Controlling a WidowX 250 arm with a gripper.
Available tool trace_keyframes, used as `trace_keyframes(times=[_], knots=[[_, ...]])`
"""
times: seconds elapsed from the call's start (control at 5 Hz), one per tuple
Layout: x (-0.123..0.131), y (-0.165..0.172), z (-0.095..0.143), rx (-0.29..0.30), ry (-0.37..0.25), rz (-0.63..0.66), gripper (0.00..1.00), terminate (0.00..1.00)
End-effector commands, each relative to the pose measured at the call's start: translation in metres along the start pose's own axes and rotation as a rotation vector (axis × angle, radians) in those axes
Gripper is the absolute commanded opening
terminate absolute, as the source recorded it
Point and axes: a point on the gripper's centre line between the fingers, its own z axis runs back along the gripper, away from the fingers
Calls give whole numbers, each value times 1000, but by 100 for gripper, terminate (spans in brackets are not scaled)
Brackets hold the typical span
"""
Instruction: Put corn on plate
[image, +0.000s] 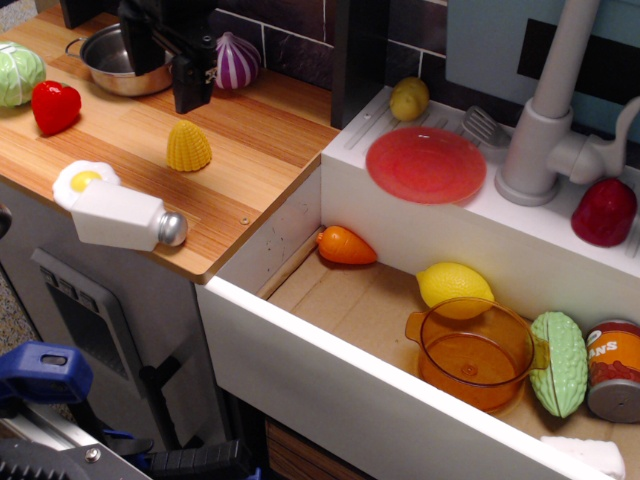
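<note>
The corn (188, 146), a small ribbed yellow cone, stands on the wooden counter (250, 150) left of the sink. The red-pink plate (425, 165) lies flat and empty on the white ledge behind the sink. My black gripper (162, 82) hangs at the top left, just behind and above the corn, apart from it. Its jaws are open and hold nothing. One finger (192, 88) points down toward the corn. The other finger (135, 55) stands in front of the steel pot.
On the counter are a steel pot (110, 62), a purple onion (235, 60), a cabbage (15, 75), a red pepper (55, 105), a fried egg and a white shaker (115, 212). The sink (330, 300) holds a carrot (345, 246), lemon (453, 284), orange bowl (475, 352), green gourd (560, 362) and can (612, 368). A faucet (545, 120) and potato (408, 98) flank the plate.
</note>
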Motion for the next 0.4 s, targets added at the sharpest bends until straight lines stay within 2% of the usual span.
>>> trace_keyframes(times=[0.0, 0.2], knots=[[-2, 3, -10, -61, -23, 64, 100, 0], [-2, 2, -21, -98, -35, 56, 100, 0]])
